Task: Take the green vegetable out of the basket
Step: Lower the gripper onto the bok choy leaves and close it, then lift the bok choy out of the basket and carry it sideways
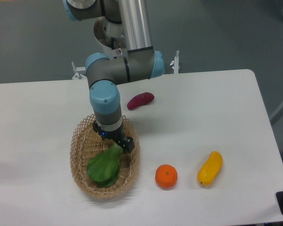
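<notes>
Where grey floor begins, white table (pixel 203 108) ends.

Silver tube arm (pixel 132 23), grey joints, light-blue caps, black tool (pixel 117 142).

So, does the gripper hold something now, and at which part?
No, it holds nothing. The gripper sits at the pale stem end of the green vegetable in the basket, but it is open.

No legible text anywhere.
</notes>
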{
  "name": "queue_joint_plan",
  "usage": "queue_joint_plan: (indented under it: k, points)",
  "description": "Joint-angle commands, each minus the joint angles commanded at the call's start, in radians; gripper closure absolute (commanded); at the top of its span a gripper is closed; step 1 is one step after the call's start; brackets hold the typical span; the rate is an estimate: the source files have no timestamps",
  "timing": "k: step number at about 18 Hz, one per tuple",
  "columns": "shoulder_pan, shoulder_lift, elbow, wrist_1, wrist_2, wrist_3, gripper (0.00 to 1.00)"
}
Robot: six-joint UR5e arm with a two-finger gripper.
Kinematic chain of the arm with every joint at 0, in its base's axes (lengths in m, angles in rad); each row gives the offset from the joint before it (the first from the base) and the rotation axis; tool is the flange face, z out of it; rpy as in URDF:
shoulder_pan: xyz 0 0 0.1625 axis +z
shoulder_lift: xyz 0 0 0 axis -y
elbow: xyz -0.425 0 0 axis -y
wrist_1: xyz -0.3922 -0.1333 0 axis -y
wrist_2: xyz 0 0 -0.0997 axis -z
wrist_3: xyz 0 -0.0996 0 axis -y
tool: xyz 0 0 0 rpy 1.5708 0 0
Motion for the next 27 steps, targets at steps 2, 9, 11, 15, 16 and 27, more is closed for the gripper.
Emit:
queue_joint_plan:
  k: [2, 9, 11, 15, 16, 27]
  points:
    - [0.0, -0.005, 0.002, 0.003, 0.002, 0.0, 0.05]
    - [0.0, 0.0, -0.003, 0.029, 0.008, -0.002, 0.45]
    - [0.0, 0.0, 0.0, 0.029, 0.008, -0.002, 0.5]
    - [0.0, 0.008, 0.006, 0.028, 0.008, 0.002, 0.53]
    - [0.0, 0.011, 0.008, 0.028, 0.006, 0.002, 0.53]
    - [0.023, 0.069, 0.052, 0.021, -0.008, 0.011, 0.53]
